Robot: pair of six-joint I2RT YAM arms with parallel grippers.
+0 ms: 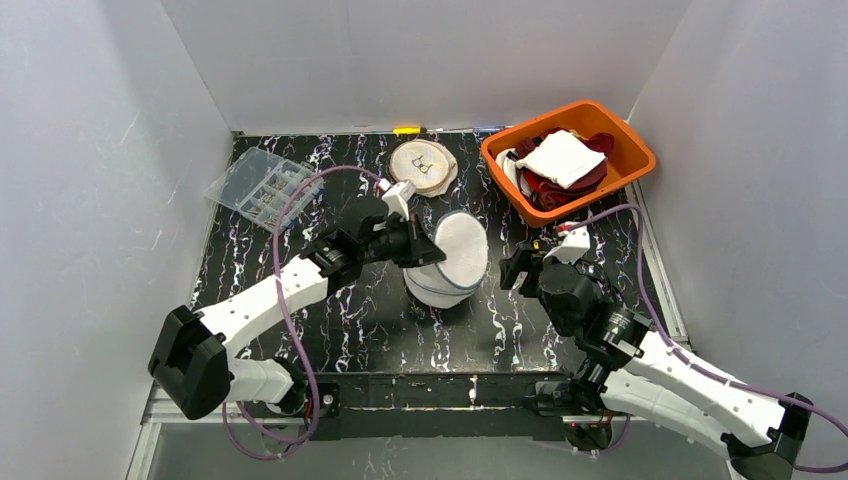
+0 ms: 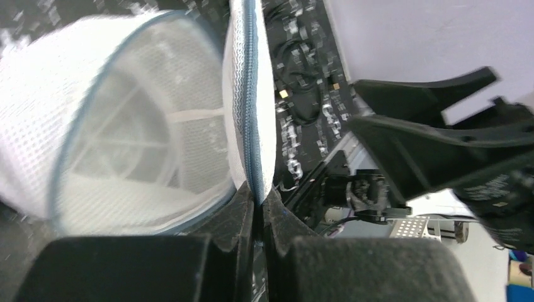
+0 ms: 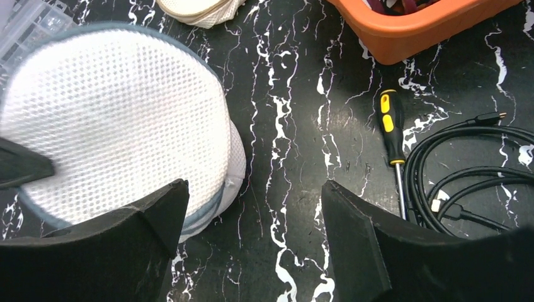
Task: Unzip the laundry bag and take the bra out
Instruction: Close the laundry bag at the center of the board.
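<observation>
Left gripper (image 2: 258, 202) pinching laundry bag (image 2: 250, 94) edge, screwdriver (image 3: 391, 129), cable (image 3: 466, 171), orange bin (image 3: 415, 38) nearby

HIDDEN: zipper (image 2: 252, 113) runs into the closed tips of your left gripper (image 2: 257, 200), pull not visible | BLURRED: laundry bag (image 2: 138, 126) interior, you cannot tell its contents | CUT OFF: orange basket (image 3: 428, 31) by top edge, black cable (image 3: 414, 176) by right edge | OCCLUDED: screwdriver (image 3: 390, 126) tip behind your right gripper (image 3: 252, 195) | TOO SMALL: clear organizer box (image 1: 262, 187) contents
</observation>
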